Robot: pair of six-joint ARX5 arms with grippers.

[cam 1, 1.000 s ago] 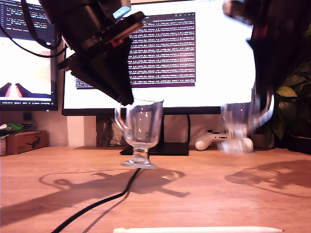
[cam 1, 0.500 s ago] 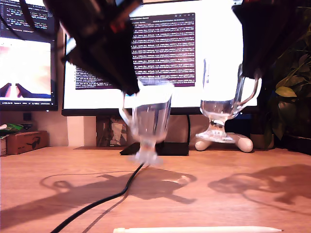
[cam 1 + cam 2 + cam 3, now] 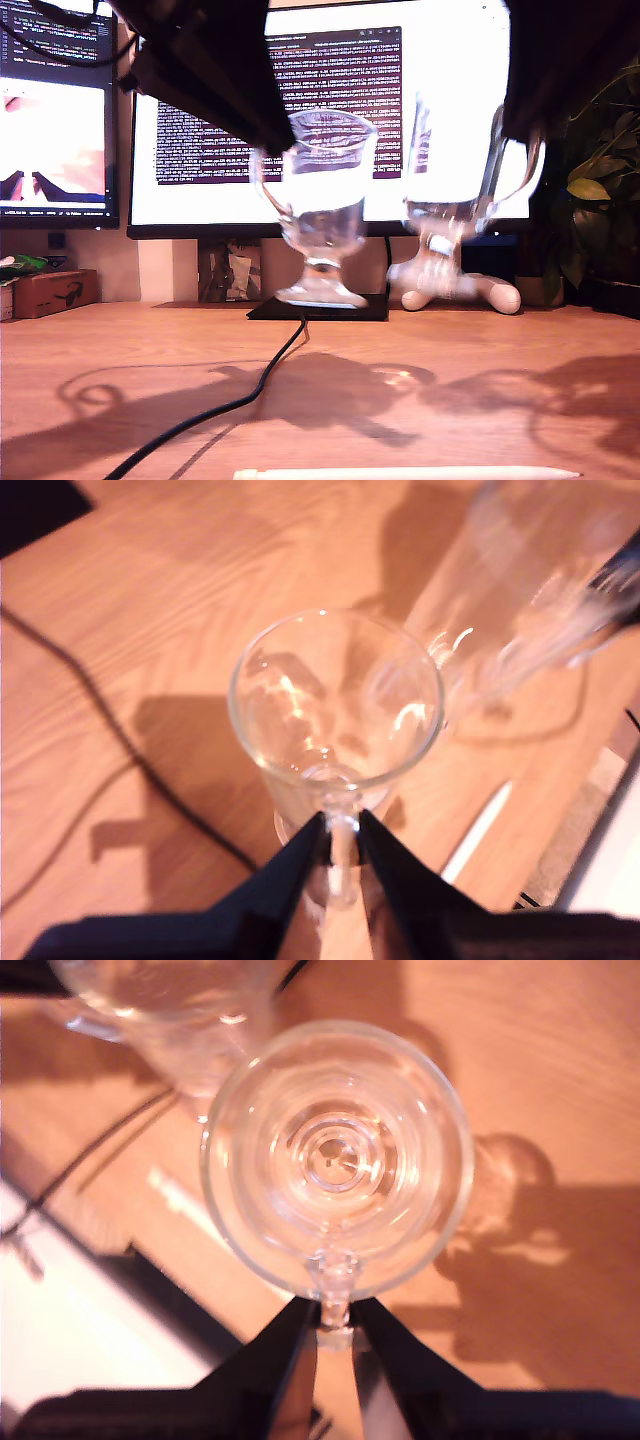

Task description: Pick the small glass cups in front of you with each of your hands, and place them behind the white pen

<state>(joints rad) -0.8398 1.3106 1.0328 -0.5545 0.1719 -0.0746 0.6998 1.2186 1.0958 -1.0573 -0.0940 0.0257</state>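
Carrying both aloft, we have my first gripper (image 3: 340,825) clenched on the handle of the first clear stemmed glass mug (image 3: 320,200) at the exterior frame's centre and my second gripper (image 3: 335,1310) on the blurred second clear stemmed glass mug (image 3: 450,190) right of it, both above the long thin white pen (image 3: 400,473) lying crosswise along the bottom edge

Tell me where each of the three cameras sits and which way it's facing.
Exterior view: low near the desk, facing the monitors; both arms reach in from above, white pen nearest.
First wrist view: on my first gripper, looking down on the first glass cup; jaws pinch its handle.
Second wrist view: on my second gripper, looking straight down into the second glass cup.
Shared: all three views show both cups and the pen.
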